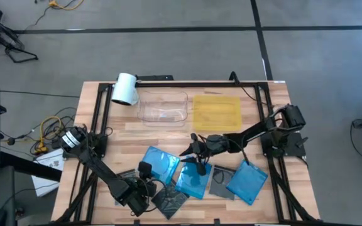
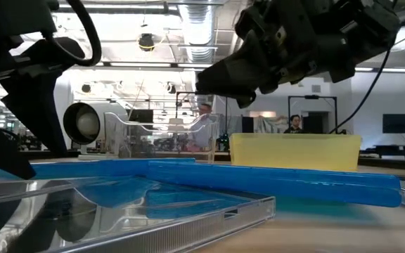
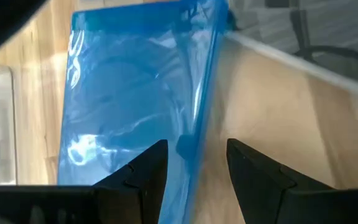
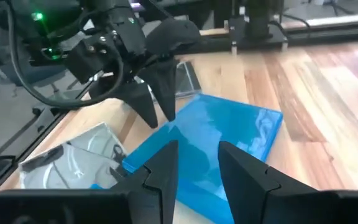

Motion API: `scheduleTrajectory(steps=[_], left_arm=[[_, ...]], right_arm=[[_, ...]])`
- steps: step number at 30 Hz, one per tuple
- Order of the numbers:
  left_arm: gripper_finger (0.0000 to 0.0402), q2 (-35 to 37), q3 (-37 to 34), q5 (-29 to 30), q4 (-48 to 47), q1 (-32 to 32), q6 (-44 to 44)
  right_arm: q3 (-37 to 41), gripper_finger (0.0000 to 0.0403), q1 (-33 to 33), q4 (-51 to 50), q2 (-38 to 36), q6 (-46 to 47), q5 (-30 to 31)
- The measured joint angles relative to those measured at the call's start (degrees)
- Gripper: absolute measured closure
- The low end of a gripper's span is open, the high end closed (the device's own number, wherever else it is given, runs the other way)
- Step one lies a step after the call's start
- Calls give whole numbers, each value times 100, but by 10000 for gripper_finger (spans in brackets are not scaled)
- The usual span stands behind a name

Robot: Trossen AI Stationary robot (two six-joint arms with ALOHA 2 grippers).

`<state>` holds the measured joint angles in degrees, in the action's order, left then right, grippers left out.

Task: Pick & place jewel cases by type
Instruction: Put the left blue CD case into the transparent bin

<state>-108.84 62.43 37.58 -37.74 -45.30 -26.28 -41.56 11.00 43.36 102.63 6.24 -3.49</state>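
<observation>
Three blue jewel cases (image 1: 247, 182), three grey cases (image 1: 168, 199) visible; left claw (image 3: 194, 149) and right claw (image 4: 197, 149) both open.

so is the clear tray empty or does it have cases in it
Empty: the high view shows the clear tray holding nothing, and the blue jewel cases lie on the table.

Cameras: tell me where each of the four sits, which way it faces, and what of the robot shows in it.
High view: overhead, straight down on the table; both arms, left gripper, right gripper.
Low view: table height, level toward the room; dark arm parts, yellow tray.
Left wrist view: on the left arm, past its own jaws, at a blue case.
Right wrist view: on the right arm, toward the left gripper, over a blue case.
Shared: high and low both show the yellow tray.
</observation>
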Motion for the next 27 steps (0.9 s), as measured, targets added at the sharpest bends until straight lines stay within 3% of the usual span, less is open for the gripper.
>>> scheduleTrajectory(steps=[6,15,21,27], left_arm=[[242,0,0,71,-60,2,0],[242,0,-2,-21,-31,28,-1],[242,-2,-4,-24,-32,31,0],[242,-4,-4,-87,-33,31,0]], right_arm=[[-248,295,2,-702,0,291,112],[-596,295,-92,-1701,75,756,762],[-787,295,-225,-1699,254,988,1053],[-1266,296,-308,-2675,514,1027,1097]])
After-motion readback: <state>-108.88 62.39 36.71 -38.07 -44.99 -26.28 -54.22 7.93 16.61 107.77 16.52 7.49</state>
